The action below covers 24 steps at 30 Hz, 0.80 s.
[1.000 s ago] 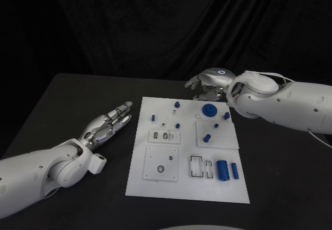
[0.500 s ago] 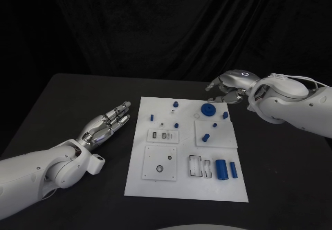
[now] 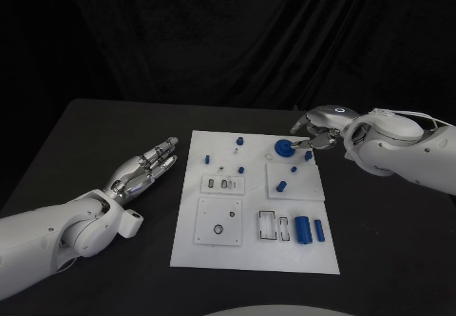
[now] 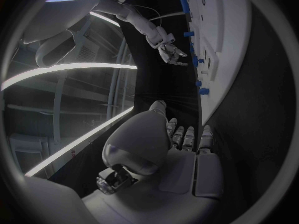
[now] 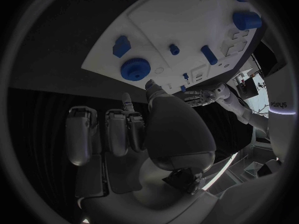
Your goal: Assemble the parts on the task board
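The white task board (image 3: 255,258) lies in the middle of the table. A blue gear (image 3: 283,149) stands near its far right corner, with small blue pegs (image 3: 240,169) around it and two blue cylinders (image 3: 303,230) near the front. My right hand (image 3: 318,128) hovers over that far right corner, its fingers apart just beside the gear, and it holds nothing. The right wrist view has the gear (image 5: 135,68) close beyond my fingertips (image 5: 118,127). My left hand (image 3: 147,166) lies flat and open to the left of the board, fingers stretched out.
White inset plates (image 3: 221,224) with slots sit on the board's left and middle. Black table (image 3: 105,131) surrounds the board on all sides. In the left wrist view the board's edge (image 4: 227,30) runs past my left hand (image 4: 181,149).
My right hand has moved to the right and risen a little near the board's far right corner, ending beside the blue gear. The left hand has stayed put.
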Available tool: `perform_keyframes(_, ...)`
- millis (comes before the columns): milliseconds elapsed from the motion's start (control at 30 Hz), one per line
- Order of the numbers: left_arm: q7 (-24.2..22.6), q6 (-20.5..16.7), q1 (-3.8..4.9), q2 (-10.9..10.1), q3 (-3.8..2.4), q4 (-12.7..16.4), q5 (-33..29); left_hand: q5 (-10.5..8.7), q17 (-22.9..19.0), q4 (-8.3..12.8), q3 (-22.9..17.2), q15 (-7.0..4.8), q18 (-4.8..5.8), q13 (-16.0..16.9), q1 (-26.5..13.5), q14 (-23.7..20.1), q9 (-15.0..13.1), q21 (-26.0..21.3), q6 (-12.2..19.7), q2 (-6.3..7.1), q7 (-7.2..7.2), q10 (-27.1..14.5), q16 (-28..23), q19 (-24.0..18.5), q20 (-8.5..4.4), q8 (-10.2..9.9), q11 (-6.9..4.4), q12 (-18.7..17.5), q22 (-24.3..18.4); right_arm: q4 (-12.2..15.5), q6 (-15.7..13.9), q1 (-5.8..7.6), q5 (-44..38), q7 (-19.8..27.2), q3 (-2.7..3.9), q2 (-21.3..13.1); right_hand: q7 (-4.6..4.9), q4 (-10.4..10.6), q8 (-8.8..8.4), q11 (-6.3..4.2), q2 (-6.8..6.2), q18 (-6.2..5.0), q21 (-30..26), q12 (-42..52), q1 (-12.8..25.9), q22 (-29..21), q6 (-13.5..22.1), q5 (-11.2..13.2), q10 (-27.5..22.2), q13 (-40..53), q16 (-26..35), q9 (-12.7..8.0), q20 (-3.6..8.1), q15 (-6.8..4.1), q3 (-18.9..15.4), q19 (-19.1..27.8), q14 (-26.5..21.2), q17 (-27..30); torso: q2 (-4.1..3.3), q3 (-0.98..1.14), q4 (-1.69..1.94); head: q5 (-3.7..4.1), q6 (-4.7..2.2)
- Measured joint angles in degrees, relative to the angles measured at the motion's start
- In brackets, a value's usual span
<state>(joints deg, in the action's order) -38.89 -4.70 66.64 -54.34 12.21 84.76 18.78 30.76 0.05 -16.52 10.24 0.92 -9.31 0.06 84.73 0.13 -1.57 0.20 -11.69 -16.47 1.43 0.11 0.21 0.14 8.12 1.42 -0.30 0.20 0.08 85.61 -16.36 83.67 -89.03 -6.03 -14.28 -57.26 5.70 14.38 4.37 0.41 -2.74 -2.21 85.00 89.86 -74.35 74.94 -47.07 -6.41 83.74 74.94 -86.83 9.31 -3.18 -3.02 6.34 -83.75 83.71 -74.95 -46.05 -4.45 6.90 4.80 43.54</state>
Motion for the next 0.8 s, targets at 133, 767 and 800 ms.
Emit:
perform_keyframes(133,0.0,0.0,0.00,0.0,0.00,0.0,0.0,0.00,0.0,0.0,0.0,0.00,0.00,0.0,0.0,0.0,0.0,0.0,0.0,0.00,0.00,0.0,0.0,0.0,0.00,0.0,0.00,0.0,0.0,-0.2,0.2,-0.45,-0.5,-0.5,0.02,0.4,0.20,-0.7,0.00,0.00,-0.54,-0.01,0.7,0.0,-0.5,0.0,-0.6,-2.1,0.0,0.0,-0.8,0.4,0.00,0.00,0.4,0.0,0.0,0.0,0.00,0.02,0.05,0.20,0.09)
perform_keyframes(767,0.0,0.1,0.00,0.1,0.00,-0.2,0.0,0.00,0.0,0.0,0.0,0.00,0.00,0.0,0.0,0.0,0.0,0.0,0.0,0.00,0.00,0.0,0.0,0.0,0.00,0.0,0.00,0.0,0.0,-2.2,0.4,-1.57,-1.9,-1.0,0.03,2.6,0.40,-2.9,-0.21,0.00,-0.64,-0.02,0.9,0.0,-2.0,0.0,0.0,-8.2,0.0,0.0,-0.8,0.8,0.00,0.01,1.6,0.0,0.0,0.0,-0.04,0.02,0.08,0.54,0.41)
perform_keyframes(800,0.0,0.1,0.00,0.1,0.00,-0.2,0.0,0.00,0.0,0.0,0.0,0.00,0.00,0.0,0.0,0.0,0.0,0.0,0.0,0.00,0.00,0.0,0.0,0.0,0.00,0.0,0.00,0.0,0.0,-2.3,0.4,-1.64,-2.0,-1.0,0.03,2.7,0.40,-2.9,-0.21,0.00,-0.64,-0.02,0.9,0.0,-2.0,0.0,0.0,-8.2,0.0,0.0,-0.8,0.8,0.00,0.01,1.6,0.0,0.0,0.0,-0.04,0.02,0.08,0.54,0.47)
